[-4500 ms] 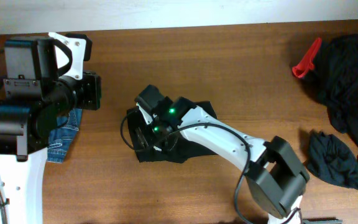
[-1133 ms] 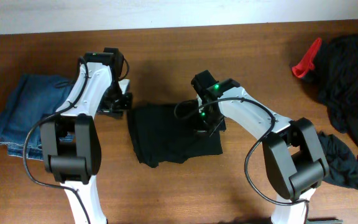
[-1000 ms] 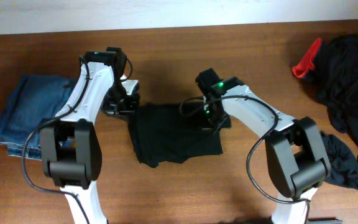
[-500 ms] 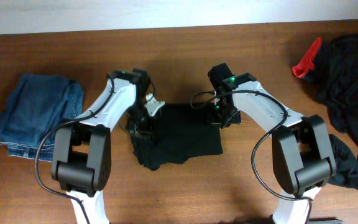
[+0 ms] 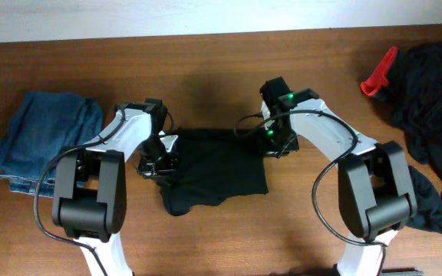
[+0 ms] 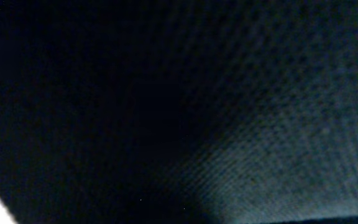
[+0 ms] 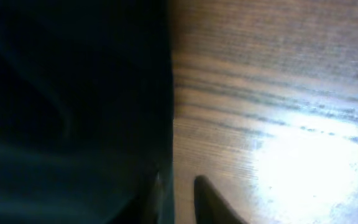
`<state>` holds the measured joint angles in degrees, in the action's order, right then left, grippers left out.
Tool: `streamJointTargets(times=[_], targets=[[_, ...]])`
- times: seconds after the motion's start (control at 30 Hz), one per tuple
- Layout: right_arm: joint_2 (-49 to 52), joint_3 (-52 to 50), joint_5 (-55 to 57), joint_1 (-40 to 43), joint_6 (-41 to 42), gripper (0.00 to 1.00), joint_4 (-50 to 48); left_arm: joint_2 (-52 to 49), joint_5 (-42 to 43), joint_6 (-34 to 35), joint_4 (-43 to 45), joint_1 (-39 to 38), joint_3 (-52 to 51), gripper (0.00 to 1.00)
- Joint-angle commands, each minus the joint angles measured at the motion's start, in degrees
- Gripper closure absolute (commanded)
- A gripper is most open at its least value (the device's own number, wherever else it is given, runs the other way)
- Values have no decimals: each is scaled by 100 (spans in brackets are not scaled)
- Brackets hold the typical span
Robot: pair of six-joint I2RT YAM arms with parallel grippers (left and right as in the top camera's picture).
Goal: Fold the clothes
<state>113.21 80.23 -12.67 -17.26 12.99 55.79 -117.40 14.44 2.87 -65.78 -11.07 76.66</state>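
Now the shirt [image 5: 217, 165] lies flatter — left fingers [image 5: 162, 159] unclear, right fingers [image 7: 207, 196] narrow.

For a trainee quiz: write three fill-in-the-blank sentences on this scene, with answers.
1. The garment between the left gripper and the right gripper is ____ in colour.
2. The jeans lie to the ____ of the garment.
3. The red item lies far to the garment's ____, beside a dark pile.
Missing words: black; left; right.
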Motion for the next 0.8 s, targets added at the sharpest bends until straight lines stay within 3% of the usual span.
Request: streamJointTargets(times=[0.0, 0.07, 0.13, 0.27, 0.5, 0.77], targets=[[79, -57, -761, 461, -363, 67, 79, 20, -376, -13, 87, 20, 26, 91], [79, -57, -1379, 758, -505, 58, 79, 24, -374, -11, 85, 20, 114, 92], [79, -57, -2406, 1113, -874, 35, 136, 24, -352, -11, 59, 20, 297, 91], [79, -57, -2747, 1241, -1005, 20, 306, 37, -258, -11, 66, 20, 564, 91], [96, -240, -2743, 868, -614, 16, 245, 44, -111, -9, 68, 9, 1001, 86], [168, -1255, -2848, 638, 363, 16, -1325, 44, 765, -59, 201, -33, 1051, 85]])
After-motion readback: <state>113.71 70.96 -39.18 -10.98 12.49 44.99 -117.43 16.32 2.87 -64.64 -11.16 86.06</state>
